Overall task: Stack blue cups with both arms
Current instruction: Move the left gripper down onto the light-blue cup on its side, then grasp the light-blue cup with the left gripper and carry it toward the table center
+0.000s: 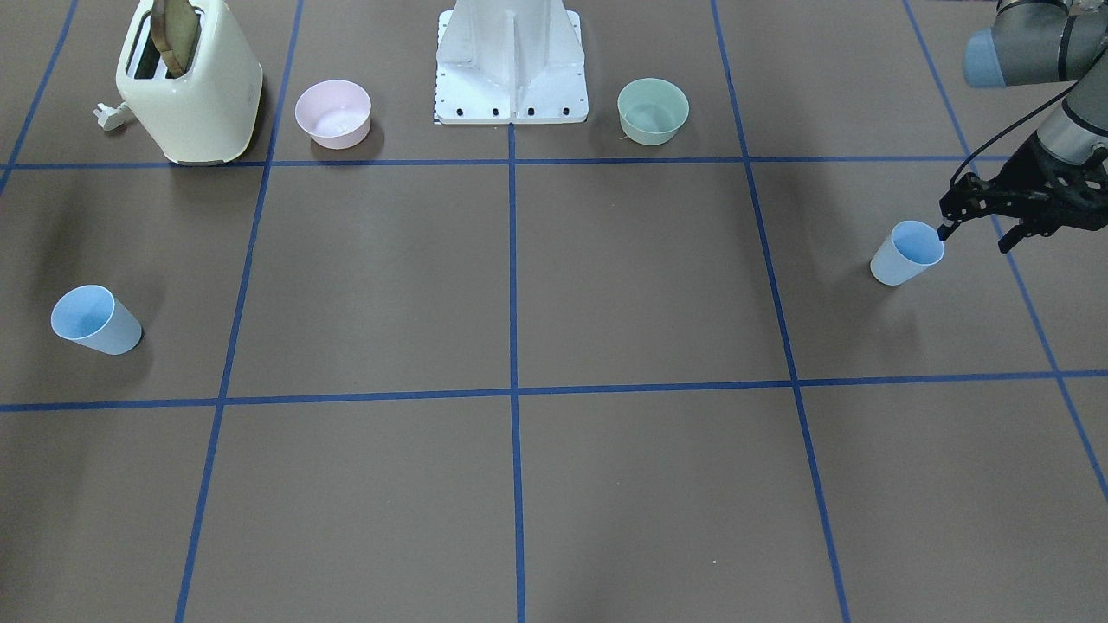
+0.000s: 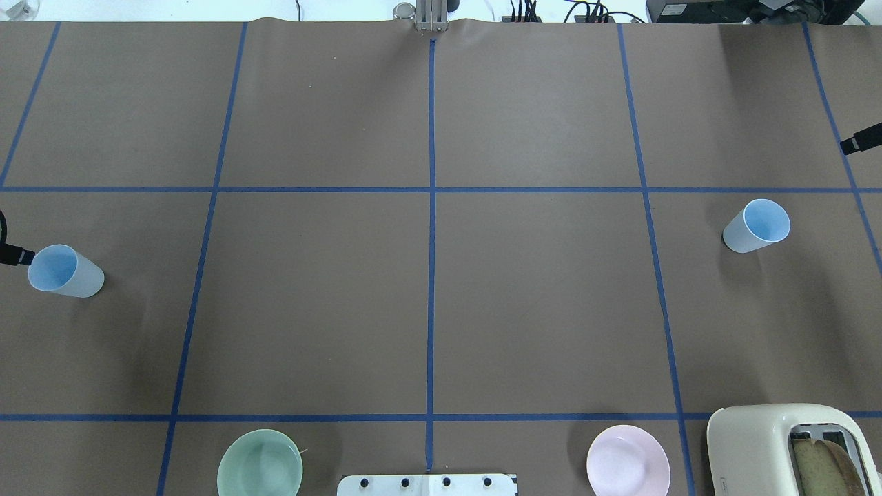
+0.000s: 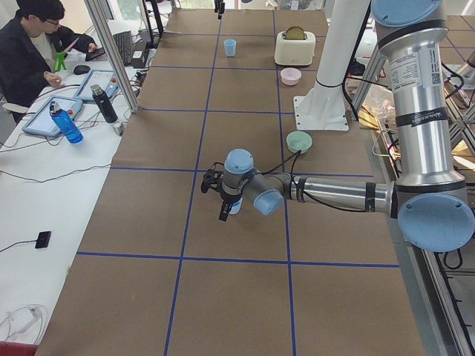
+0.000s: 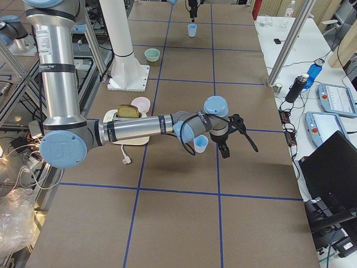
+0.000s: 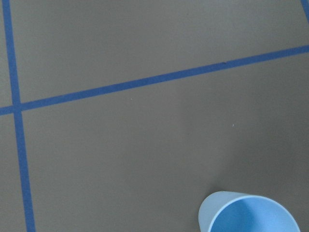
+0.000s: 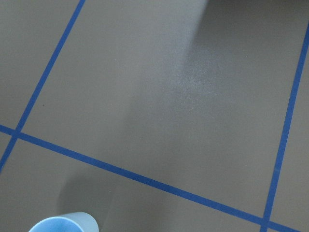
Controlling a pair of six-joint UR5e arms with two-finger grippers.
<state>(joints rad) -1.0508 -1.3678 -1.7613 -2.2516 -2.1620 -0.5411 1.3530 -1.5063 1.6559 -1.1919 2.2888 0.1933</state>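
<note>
Front cam: left gripper (image 1: 975,239) is spread wide, one fingertip at the rim of the left blue cup (image 1: 906,253). Right blue cup (image 1: 95,320) stands far across the table.
Overhead: only a tip of the right gripper (image 2: 861,142) shows, apart from its cup.
Rt side cam: its fingers look spread too.
Wrist cams: each cup sits at frame bottom.
I'd straddle one wall squarely & squeeze gently, since light plastic prob. tips.

Behind the left black two-finger claw (image 1: 976,235) runs the silver-grey tubular left arm (image 3: 338,194) with rounded pale-blue joint caps (image 3: 239,160) — a black cable (image 1: 1008,130) loops back from the wrist. The right arm (image 4: 134,127) matches — its upright segment bears a small label (image 4: 49,67), perhaps lettering.
</note>
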